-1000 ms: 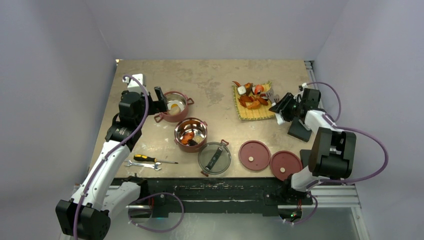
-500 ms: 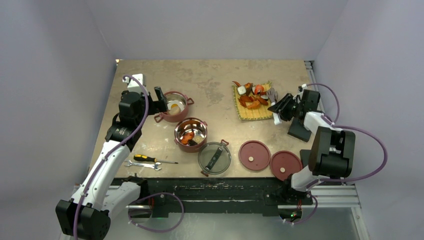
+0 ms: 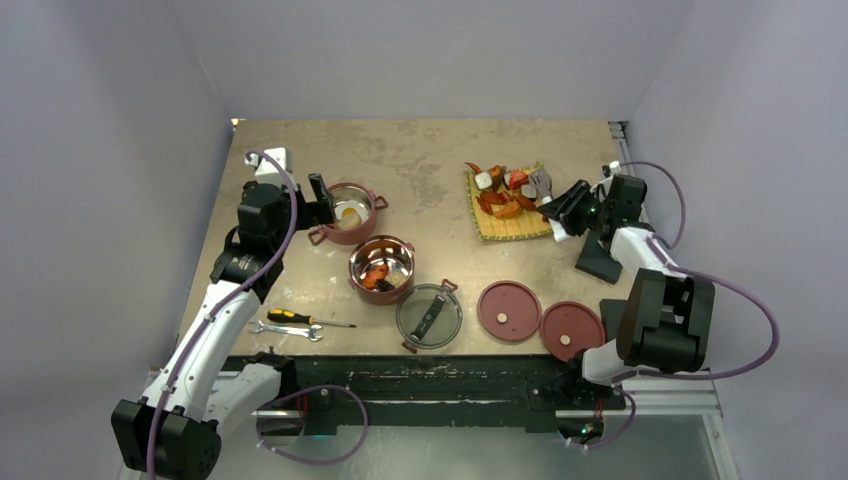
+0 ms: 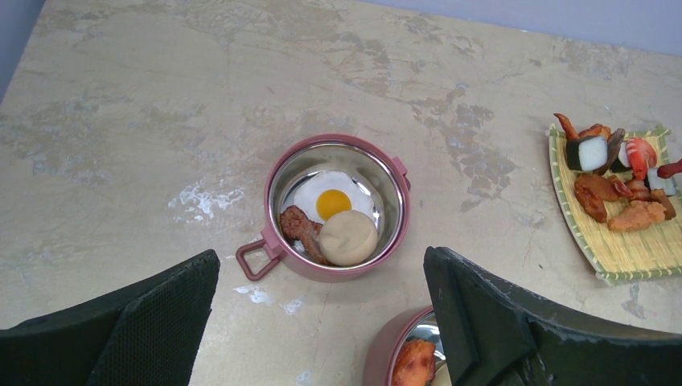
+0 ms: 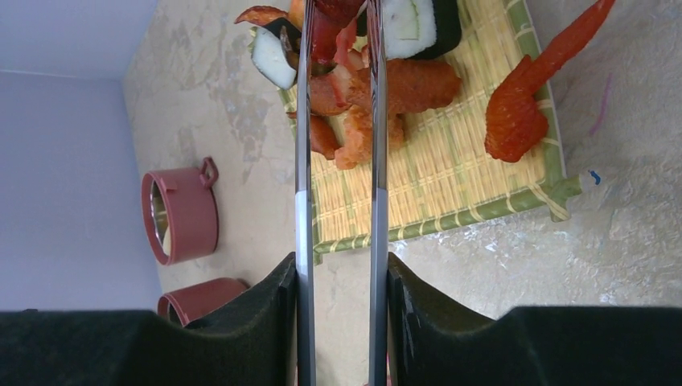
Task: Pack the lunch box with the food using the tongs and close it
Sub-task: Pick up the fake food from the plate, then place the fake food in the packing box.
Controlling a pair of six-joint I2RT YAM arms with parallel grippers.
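My right gripper [image 5: 339, 273] is shut on the tongs [image 5: 303, 161], its pads pressing the two silver arms inward. The tong tips [image 3: 541, 184] reach over the food [image 5: 402, 80] on the yellow mat, with a red piece [image 5: 331, 28] between them; the frame edge hides the very tips. The lunch box stands apart as two red bowls. The far bowl [image 4: 338, 272] holds a fried egg [image 4: 331, 203], a bun [image 4: 348, 238] and a brown piece. The near bowl [image 3: 395, 292] holds an orange chunk [image 3: 376, 273]. My left gripper [image 4: 320, 296] hangs open beside the far bowl, holding nothing.
Two flat red lids [image 3: 508, 311] [image 3: 571, 329] and the dark handled top lid [image 3: 429, 316] lie near the front edge. A screwdriver [image 3: 300, 319] and a small wrench [image 3: 285, 330] lie front left. The yellow mat [image 3: 515, 232] sits at the back right.
My right gripper has shifted a little toward the far side of the mat with the tongs, and the tong arms stand closer together. The left arm has not moved.
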